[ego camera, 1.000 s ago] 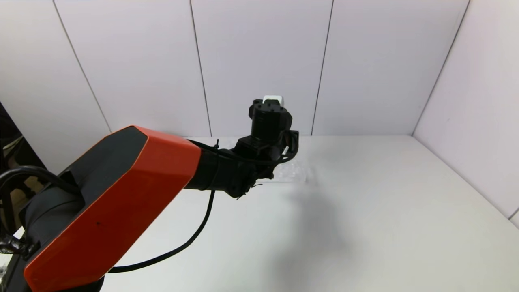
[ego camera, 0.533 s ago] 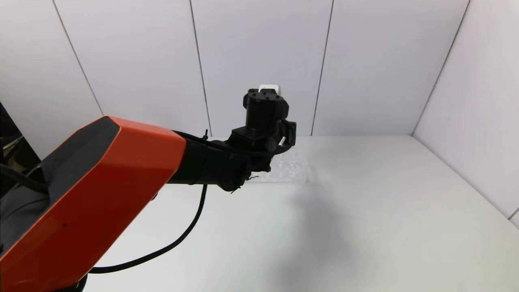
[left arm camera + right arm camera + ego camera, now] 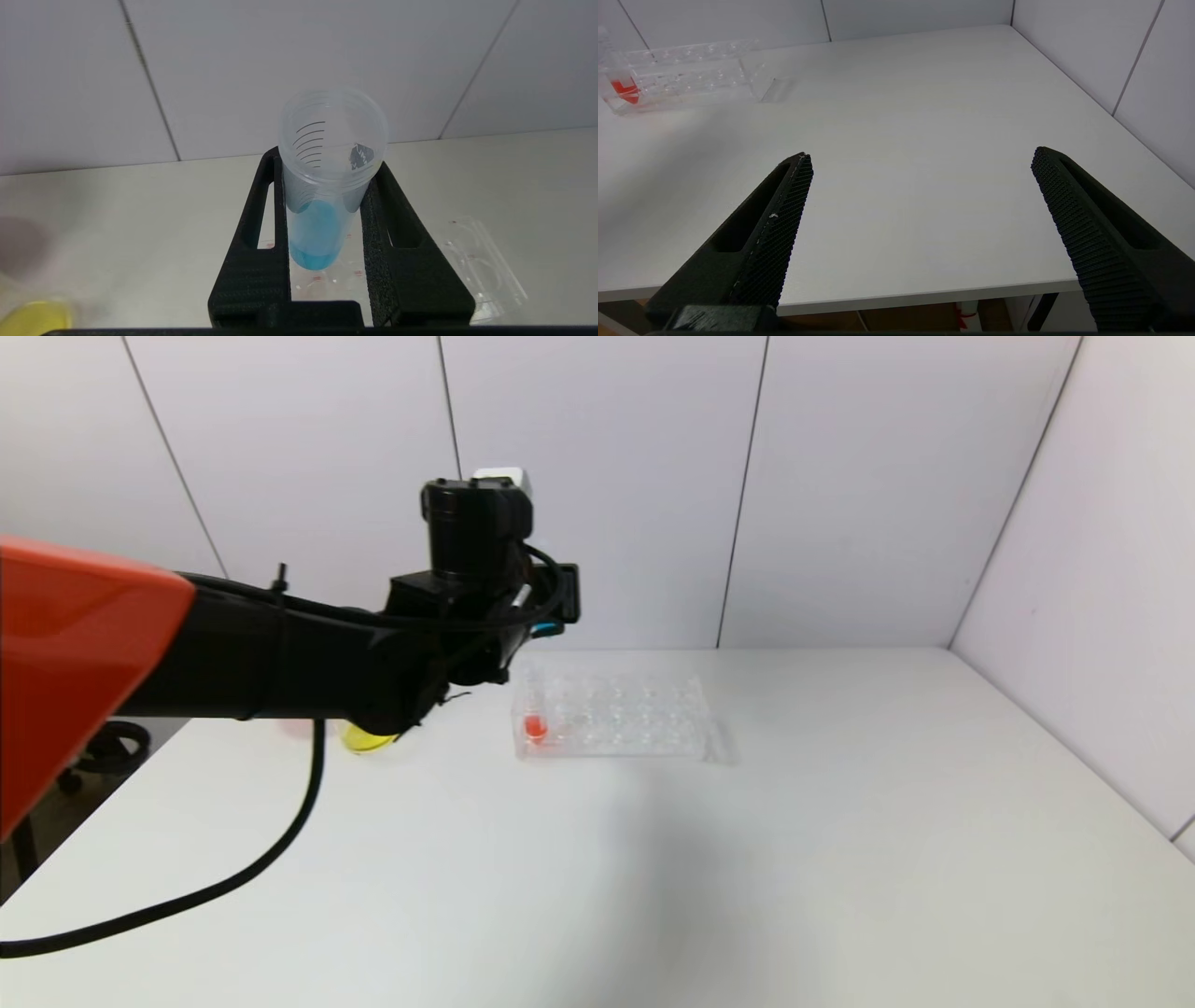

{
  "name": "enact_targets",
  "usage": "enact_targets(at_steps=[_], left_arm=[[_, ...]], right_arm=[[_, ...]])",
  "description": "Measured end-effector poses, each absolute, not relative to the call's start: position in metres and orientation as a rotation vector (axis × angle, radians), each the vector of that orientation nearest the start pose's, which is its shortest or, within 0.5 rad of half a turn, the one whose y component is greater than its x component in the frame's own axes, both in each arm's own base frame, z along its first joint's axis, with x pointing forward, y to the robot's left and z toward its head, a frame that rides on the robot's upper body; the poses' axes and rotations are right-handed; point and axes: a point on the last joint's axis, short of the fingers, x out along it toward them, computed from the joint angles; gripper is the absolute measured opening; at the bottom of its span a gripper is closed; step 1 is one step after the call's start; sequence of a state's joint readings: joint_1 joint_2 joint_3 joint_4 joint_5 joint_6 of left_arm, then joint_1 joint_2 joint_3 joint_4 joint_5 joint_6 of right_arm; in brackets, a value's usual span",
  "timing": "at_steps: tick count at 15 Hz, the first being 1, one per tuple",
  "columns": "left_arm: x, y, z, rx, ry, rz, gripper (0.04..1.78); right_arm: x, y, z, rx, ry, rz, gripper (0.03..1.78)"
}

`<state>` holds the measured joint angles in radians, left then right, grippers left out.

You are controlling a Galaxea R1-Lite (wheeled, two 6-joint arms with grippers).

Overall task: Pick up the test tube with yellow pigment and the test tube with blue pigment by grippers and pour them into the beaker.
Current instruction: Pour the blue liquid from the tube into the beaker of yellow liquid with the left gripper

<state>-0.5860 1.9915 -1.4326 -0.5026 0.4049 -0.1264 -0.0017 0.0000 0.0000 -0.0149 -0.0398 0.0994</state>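
Note:
My left gripper [image 3: 327,164] is shut on the test tube with blue pigment [image 3: 314,233], a clear tube with blue liquid at its round bottom, its open mouth facing the wrist camera. In the head view the left gripper [image 3: 553,614] hangs above the table's back left, just left of the clear rack [image 3: 653,719]. The beaker [image 3: 369,739], holding yellow liquid, sits below the arm and is mostly hidden by it; it also shows as the beaker [image 3: 35,318] in the left wrist view. The test tube with yellow pigment is out of view. My right gripper [image 3: 922,156] is open and empty over the table's front edge.
A tube with red liquid [image 3: 535,723] stands at the left end of the rack [image 3: 682,74]. A faint pink shape [image 3: 297,728] lies left of the beaker. White walls close the back and right. A black cable [image 3: 280,859] hangs from the left arm.
My left arm has swung left and upward with the blue tube, uncovering the rack and its red tube. The beaker's yellow liquid now shows under the arm.

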Motion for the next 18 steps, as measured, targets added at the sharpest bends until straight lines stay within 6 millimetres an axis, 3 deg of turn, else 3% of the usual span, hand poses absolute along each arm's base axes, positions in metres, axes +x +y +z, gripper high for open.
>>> enact_targets(at_steps=[7,13,18], left_arm=[[0.337,-0.114,0.268,-0.117,0.024,-0.024,0.45],[0.315,-0.019,0.268,-0.125,0.037,0.075,0.45],[0.290,0.030,0.260,-0.136,0.064,0.091,0.45]], right_arm=[[-0.023,-0.001,0.077,0.100,-0.017,-0.041,1.71],[-0.023,-0.001,0.077,0.100,-0.017,-0.040,1.71],[-0.023,-0.001,0.077,0.099,-0.017,-0.040,1.71]])
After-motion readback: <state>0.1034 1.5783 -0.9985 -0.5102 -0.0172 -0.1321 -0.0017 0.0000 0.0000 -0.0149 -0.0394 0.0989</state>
